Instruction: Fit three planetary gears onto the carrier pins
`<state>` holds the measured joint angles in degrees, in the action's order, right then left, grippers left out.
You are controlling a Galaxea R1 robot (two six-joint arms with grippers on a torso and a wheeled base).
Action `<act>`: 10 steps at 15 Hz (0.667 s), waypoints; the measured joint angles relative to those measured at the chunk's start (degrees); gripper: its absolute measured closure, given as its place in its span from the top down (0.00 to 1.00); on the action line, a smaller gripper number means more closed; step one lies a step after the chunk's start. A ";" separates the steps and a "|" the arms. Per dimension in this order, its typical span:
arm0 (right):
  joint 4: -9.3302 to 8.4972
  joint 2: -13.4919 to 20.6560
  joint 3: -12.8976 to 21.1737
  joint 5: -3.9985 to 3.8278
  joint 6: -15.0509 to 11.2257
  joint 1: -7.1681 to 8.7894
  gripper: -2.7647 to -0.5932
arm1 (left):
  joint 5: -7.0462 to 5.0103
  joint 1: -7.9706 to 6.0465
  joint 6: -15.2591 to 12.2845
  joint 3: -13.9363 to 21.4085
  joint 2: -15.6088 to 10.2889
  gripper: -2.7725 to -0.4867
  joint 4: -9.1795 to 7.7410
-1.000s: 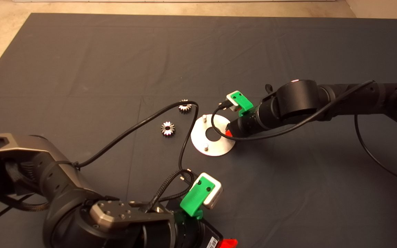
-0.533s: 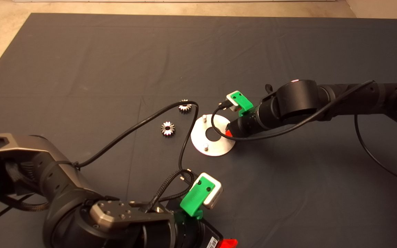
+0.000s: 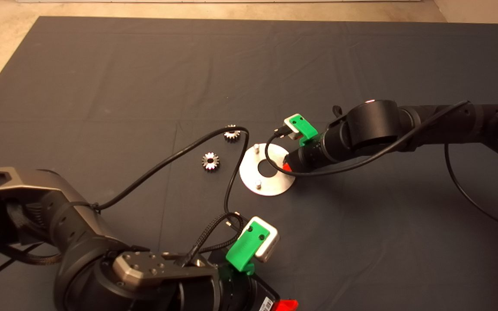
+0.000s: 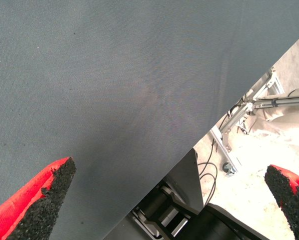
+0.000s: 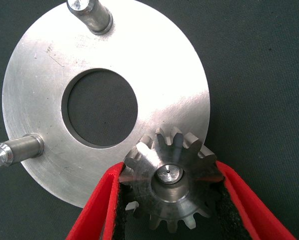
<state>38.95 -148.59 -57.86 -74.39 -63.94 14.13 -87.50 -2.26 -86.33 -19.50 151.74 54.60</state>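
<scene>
Table (image 3: 102, 77), dark mat all over it. My left arm is parked at the head view's 7 o'clock, left claw (image 4: 164, 200) with its fingers wide apart over bare mat and the table's edge, holding nothing.

My right arm comes in from 3 o'clock; right claw (image 5: 169, 210) sits at the disc's (image 5: 44, 70) 3 o'clock rim in the head view. It is clamped on a gear (image 5: 170, 180), one pad on each flank of the teeth. In the right wrist view the gear's bore is filled by a pin end (image 5: 168, 174), so I judge the gear is threaded on the third pin, bore axis upright, in line with the pin. How far down it has slid I cannot tell.

Two other pins are bare: one (image 3: 256, 147) at the disc's 11 o'clock, one (image 3: 258, 184) at its 7 o'clock.

Two loose gears lie flat on the mat at the disc's 9 to 10 o'clock side: one (image 3: 210, 161) near, one (image 3: 231, 132) partly under the left arm's cable (image 3: 167, 162). Both lie well apart from my right claw, across the disc; my left claw is much farther off, so my right arm is nearer.

Judgement: first of three gears about seated. Next I'd let go and lift straight up along the pin, no sideways drag.
</scene>
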 joint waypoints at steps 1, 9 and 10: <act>0.00 0.00 0.00 0.00 0.00 0.00 0.21 | 0.00 0.00 0.00 0.00 0.00 0.99 0.00; 0.00 0.00 0.00 -0.19 0.00 0.01 0.30 | 0.00 -0.02 0.00 0.00 0.00 0.99 0.00; -0.01 0.00 0.00 -0.20 0.00 0.00 0.32 | 0.00 0.00 0.01 0.00 0.00 0.99 0.00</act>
<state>38.94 -148.59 -57.86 -74.58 -63.94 14.13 -87.50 -2.26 -86.32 -19.50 151.74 54.60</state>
